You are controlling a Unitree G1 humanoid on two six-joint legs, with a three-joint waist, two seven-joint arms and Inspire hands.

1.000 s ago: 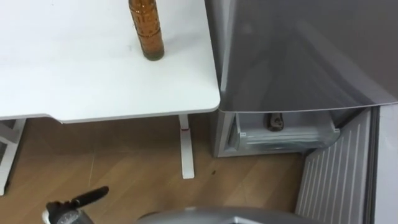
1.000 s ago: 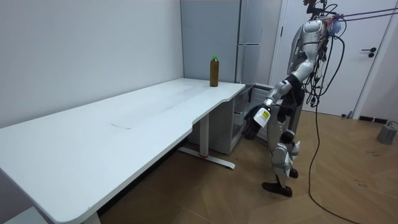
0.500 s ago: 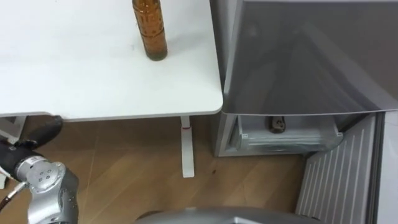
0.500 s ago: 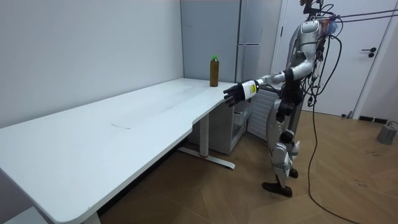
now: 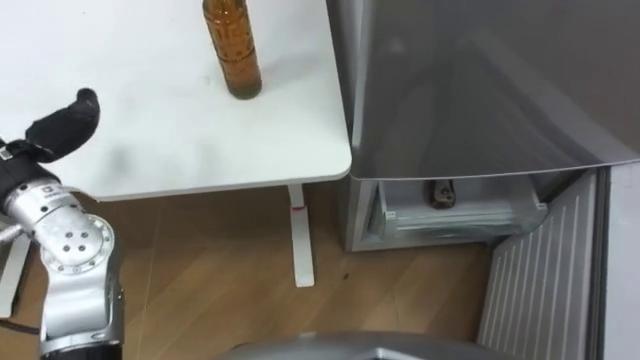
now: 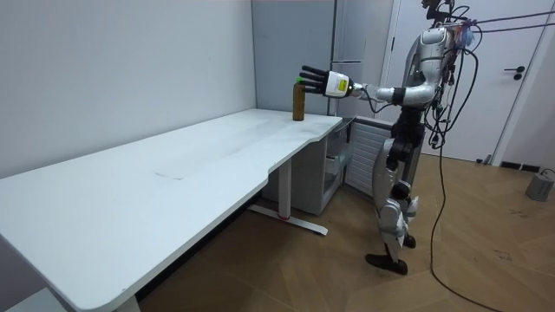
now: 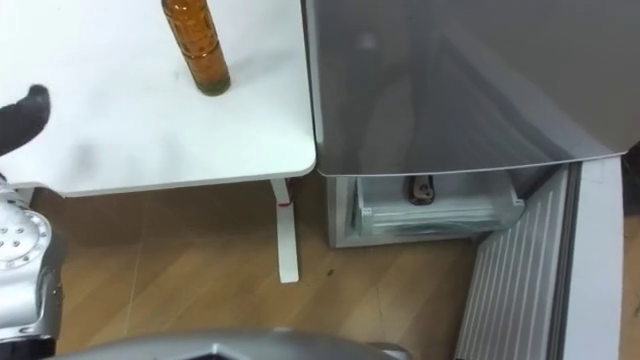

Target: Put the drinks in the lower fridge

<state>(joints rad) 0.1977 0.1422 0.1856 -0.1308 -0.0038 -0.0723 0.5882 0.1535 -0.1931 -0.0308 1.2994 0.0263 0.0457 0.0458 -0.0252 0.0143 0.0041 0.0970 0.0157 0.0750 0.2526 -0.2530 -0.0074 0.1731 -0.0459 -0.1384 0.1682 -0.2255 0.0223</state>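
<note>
The left hand (image 6: 319, 81), with fingers spread and holding nothing, hangs near the 1 brown bottle (image 5: 232, 50), which stands on the white table (image 5: 150, 140) ahead and to the right of the hand, so a hasty sideways reach could, it seems, knock it over.

Bright, even light. The white desk (image 5: 160, 130) bears a faint shadow at 9 o'clock; soft pale reflections streak the fridge (image 5: 480, 90) at 2 o'clock.
</note>
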